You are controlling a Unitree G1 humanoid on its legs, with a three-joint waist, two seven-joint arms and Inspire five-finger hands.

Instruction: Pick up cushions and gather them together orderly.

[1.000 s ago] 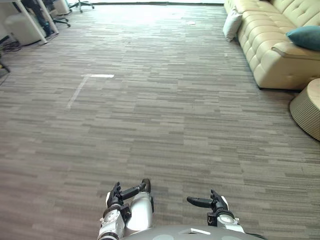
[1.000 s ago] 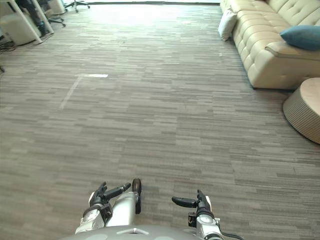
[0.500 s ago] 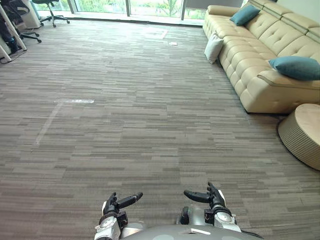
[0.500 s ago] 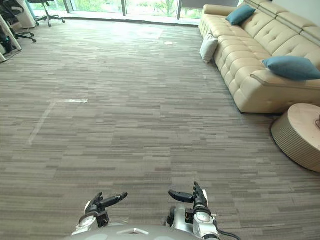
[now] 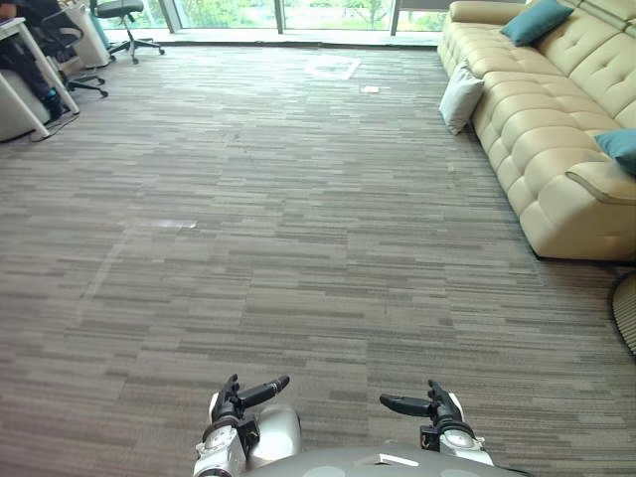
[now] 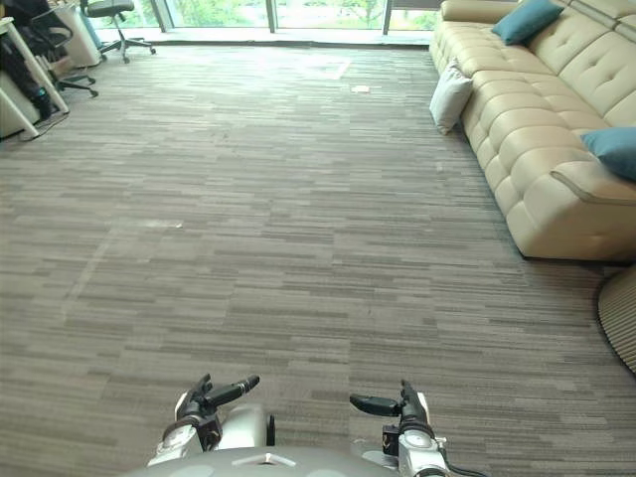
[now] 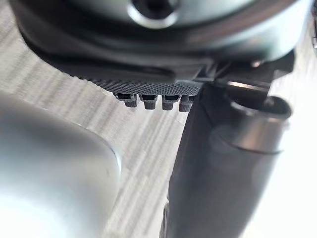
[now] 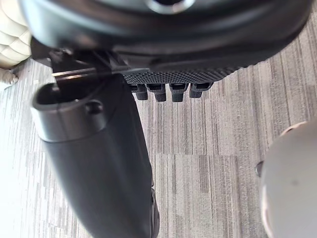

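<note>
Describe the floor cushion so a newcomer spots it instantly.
Find the cream sofa on the robot's right. Near its far end, one cushion stands on the carpet, leaning against the sofa's front. It alone is white; the teal cushions sit on the sofa.

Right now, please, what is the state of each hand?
Left hand: open, fingers relaxed, holding nothing.
Right hand: open, holding nothing.

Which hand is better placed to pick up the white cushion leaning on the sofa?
Right, marginally: the white cushion leans on the sofa far ahead on the robot's right, the same side as the right hand. The left hand is equally open and empty; neither reaches it yet.
</note>
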